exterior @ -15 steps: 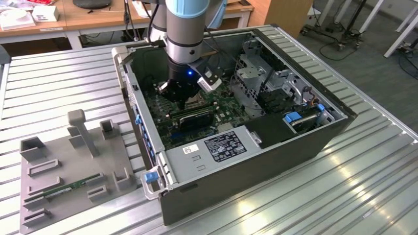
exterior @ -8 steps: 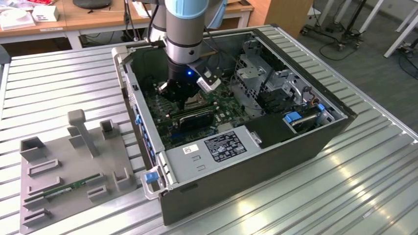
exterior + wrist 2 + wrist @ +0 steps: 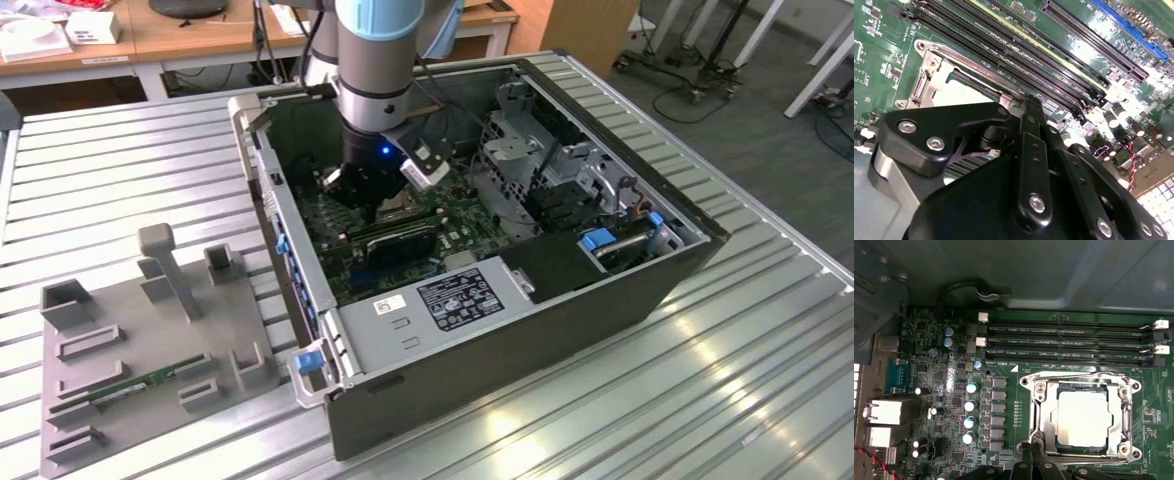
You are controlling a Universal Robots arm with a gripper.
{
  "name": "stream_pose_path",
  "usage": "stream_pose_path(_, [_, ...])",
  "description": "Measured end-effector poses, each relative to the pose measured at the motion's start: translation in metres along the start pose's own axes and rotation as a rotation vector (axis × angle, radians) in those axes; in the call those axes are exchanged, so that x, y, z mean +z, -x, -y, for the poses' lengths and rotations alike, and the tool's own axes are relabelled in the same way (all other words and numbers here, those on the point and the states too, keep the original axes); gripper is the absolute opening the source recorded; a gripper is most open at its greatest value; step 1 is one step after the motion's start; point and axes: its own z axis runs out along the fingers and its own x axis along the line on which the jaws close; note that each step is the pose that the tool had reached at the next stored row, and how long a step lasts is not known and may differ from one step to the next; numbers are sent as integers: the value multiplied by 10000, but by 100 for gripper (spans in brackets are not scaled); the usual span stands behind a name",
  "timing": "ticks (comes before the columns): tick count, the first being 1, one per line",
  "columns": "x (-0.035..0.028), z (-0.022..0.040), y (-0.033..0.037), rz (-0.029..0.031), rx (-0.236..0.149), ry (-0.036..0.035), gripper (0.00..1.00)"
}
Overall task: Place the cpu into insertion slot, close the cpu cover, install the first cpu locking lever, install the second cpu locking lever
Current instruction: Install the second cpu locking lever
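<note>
CPU (image 3: 1081, 414), pale and square, already sits in the slot (image 3: 1042, 421), and the cover (image 3: 1126, 415) lies flat over it, its silver frame ringing the chip on all sides. In the first wrist view a thin lever (image 3: 1074, 374) runs along the frame's edge nearest the memory slots (image 3: 1064, 342), and it looks seated there. The socket is mounted on the green board (image 3: 939, 405) inside the open case (image 3: 587, 300), which rests on the ribbed metal desk (image 3: 120, 170). A grey fixture tray (image 3: 134, 350) stands apart on the desk, toward the exterior view's left.

Pincer (image 3: 1035, 466) hangs low over the board, its black tips pressed close together at the frame's edge opposite the memory slots. They appear clenched, with a slim metal piece at that corner right at their tips; whether they actually hold it I cannot tell. In the second wrist view the black linkage of the pincer (image 3: 1026, 107) covers most of the socket, with a corner of the frame and a patch of the chip (image 3: 961, 93) visible past it.

The relation that matters: the socket's near edge lies directly under the tips, and the chip spreads away from them toward the memory slots. The lever rods run parallel to those slots, crosswise to the pincer's reach.

By my reading, seating and covering are done and lever work is in hand.
</note>
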Motion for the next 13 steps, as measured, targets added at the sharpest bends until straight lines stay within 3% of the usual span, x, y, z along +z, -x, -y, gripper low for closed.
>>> stream_pose_path(13, [30,1,-56,1,-1,60,11])
